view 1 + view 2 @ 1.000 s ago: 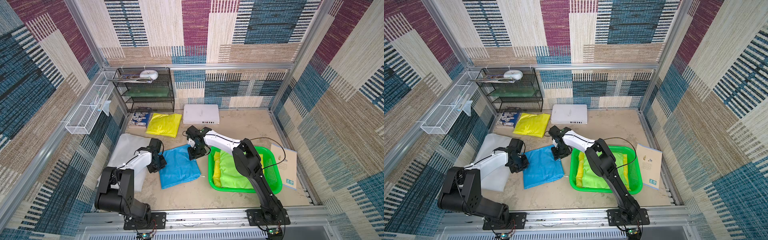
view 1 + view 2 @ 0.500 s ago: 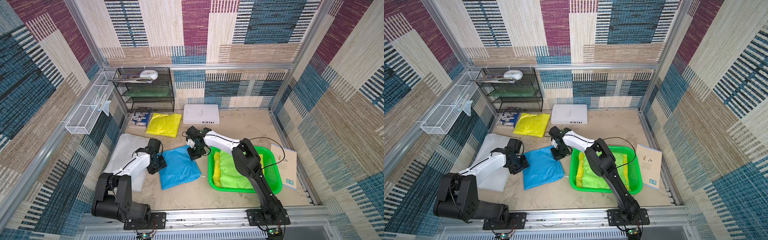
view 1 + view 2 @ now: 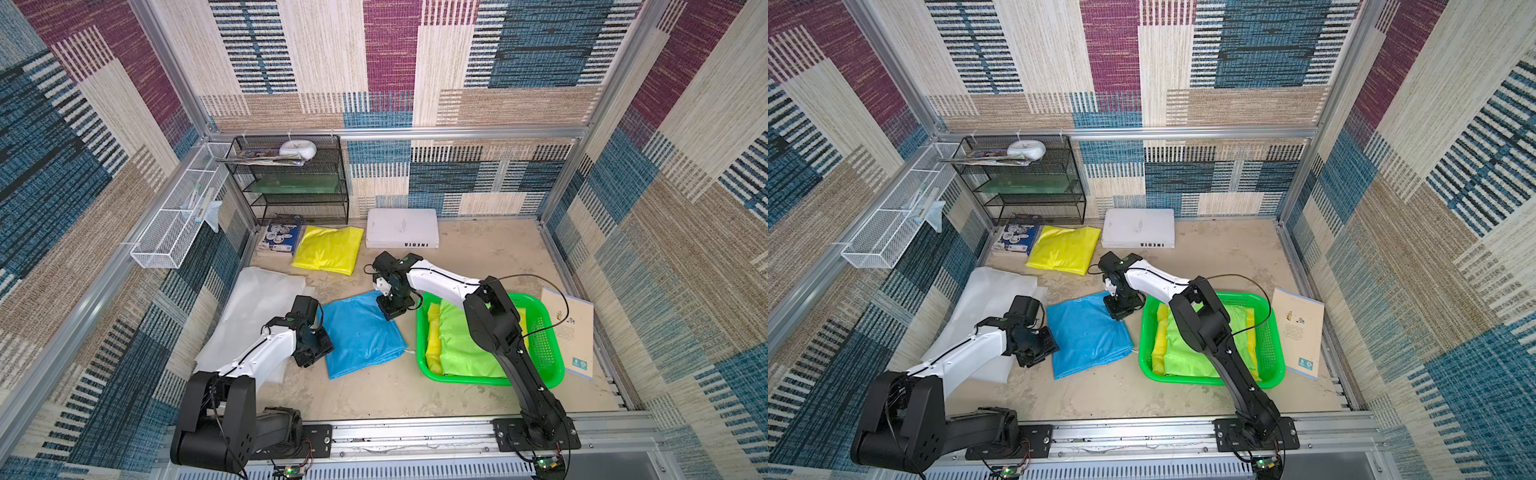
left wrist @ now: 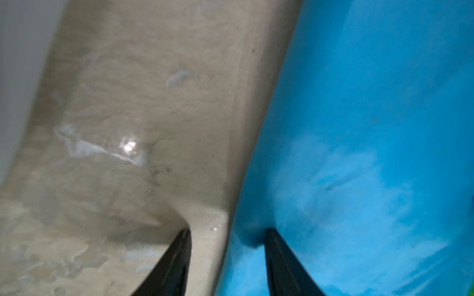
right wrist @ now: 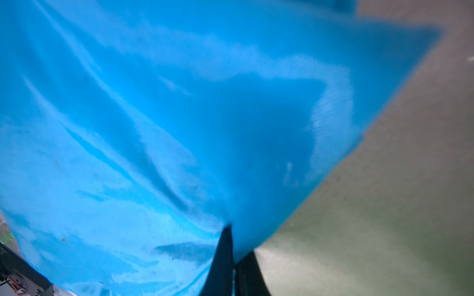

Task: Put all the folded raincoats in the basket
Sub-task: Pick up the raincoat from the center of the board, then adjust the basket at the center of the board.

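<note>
The blue folded raincoat point(image 3: 360, 332) lay flat on the tabletop point(image 3: 478, 257) at the centre of both top views, just left of the green basket point(image 3: 542, 336), which already held lime and yellow folded raincoats point(image 3: 461, 345). The right gripper point(image 3: 391, 314) stood over the raincoat's upper right corner, close to the basket's left rim. In the right wrist view its fingers point(image 5: 224, 256) were pressed together on a pucker of blue fabric, with creases running up into the pinch. The left gripper point(image 3: 323, 350) sat at the raincoat's left edge. The left wrist view showed its jaws spread, one finger point(image 4: 179, 256) over bare table and the other finger point(image 4: 277, 256) over the blue cloth, straddling the edge without gripping it (whether the tips touched the surface could not be told). The step in hand looked like securing a second hold before the lift. Done well, the left gripper would slide its table-side finger under every layer of the fold and close fully before either arm rose. A thin, slippery sheet hung from one corner would likely fall open. Both arms should then rise together and level, carry the raincoat rightward high enough to clear the rim, and lay it on the stack.
</note>
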`<action>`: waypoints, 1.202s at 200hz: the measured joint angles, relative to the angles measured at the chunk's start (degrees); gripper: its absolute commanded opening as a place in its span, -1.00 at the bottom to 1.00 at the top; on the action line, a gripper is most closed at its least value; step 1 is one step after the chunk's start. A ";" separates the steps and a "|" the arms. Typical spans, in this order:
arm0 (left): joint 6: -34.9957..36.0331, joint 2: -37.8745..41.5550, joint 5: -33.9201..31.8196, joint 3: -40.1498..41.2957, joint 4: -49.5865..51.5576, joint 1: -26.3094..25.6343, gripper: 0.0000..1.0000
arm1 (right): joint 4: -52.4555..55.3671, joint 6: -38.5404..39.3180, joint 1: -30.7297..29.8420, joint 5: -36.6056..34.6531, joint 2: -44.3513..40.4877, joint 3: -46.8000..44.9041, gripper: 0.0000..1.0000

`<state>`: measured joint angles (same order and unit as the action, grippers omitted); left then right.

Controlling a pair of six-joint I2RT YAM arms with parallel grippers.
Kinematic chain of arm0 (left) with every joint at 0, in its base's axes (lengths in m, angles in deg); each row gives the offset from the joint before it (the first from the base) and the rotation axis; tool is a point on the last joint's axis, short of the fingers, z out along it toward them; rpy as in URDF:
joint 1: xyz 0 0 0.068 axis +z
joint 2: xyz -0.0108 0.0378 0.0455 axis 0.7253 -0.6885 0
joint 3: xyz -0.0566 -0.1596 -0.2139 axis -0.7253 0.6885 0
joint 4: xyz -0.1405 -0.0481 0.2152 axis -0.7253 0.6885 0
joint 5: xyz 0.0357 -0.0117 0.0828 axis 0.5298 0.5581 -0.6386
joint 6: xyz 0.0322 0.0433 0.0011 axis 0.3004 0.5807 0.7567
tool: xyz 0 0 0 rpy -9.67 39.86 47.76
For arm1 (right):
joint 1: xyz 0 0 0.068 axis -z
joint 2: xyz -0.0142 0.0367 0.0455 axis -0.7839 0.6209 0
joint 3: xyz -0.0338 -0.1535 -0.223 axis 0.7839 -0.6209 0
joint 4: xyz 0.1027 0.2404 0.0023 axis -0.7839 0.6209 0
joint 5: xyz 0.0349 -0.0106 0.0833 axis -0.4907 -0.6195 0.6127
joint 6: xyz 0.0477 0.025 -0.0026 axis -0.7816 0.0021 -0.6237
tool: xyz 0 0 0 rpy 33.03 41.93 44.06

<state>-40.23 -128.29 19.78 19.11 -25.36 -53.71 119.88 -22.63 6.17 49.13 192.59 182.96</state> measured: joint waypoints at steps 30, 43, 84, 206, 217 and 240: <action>-0.37 -2.99 2.67 -0.83 -2.21 0.07 -0.30 | -0.31 -0.02 0.02 0.20 -0.02 -0.44 -0.92; -0.37 -3.78 3.30 -0.81 -3.26 0.07 -0.51 | -0.76 -0.13 0.09 0.52 -0.26 -0.98 -0.91; 0.07 -4.63 5.46 -0.72 -5.38 0.00 -1.00 | -1.36 -0.20 0.07 0.42 -0.70 -1.55 -0.92; 1.22 8.22 -4.98 -25.83 21.14 0.07 -1.00 | 1.92 -3.17 -0.24 5.51 -12.02 8.09 -1.00; 1.33 8.02 -2.80 -28.83 22.47 -0.15 -1.00 | 3.15 -3.32 0.28 4.35 -14.71 8.50 -1.00; 0.02 5.27 2.36 -34.18 24.37 -4.52 -1.00 | 4.90 -3.54 2.69 1.49 -22.77 4.26 -1.00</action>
<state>-40.21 -123.02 22.14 -15.07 -0.99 -58.24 124.77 -26.17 8.86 50.62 169.82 187.22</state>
